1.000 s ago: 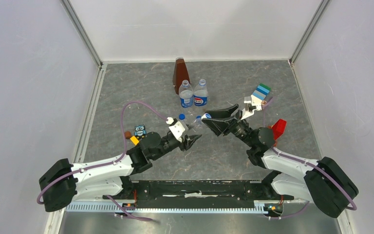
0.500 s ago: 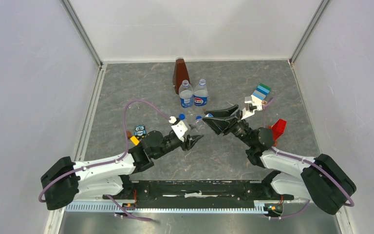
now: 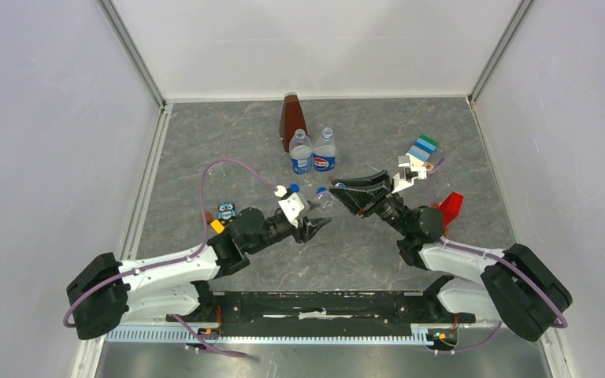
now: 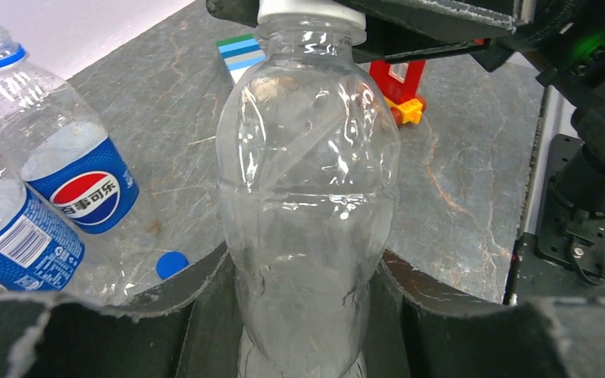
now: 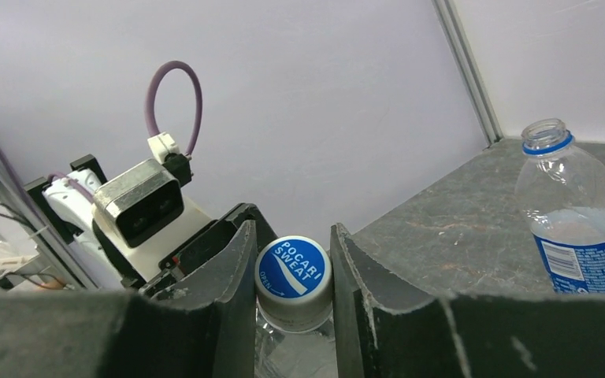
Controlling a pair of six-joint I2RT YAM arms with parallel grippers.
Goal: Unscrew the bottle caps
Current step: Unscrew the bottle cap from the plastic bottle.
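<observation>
Table (image 3: 347,253): grey, marbled.
Left gripper (image 4: 307,315): clamped small clear plastic bottle (image 4: 309,181).
Right gripper (image 5: 292,240): pinched white round cap (image 5: 293,276), twelve o'clock.
Risk: bottle could twist along.

The clear bottle (image 4: 307,197) loses its base below the left wrist view's lower edge, and its cap (image 4: 311,11) is clipped at the top. Left of it, a labelled bottle (image 4: 16,236) runs off-frame. In the right wrist view the right gripper (image 5: 293,240) hides the clear bottle's body.
</observation>
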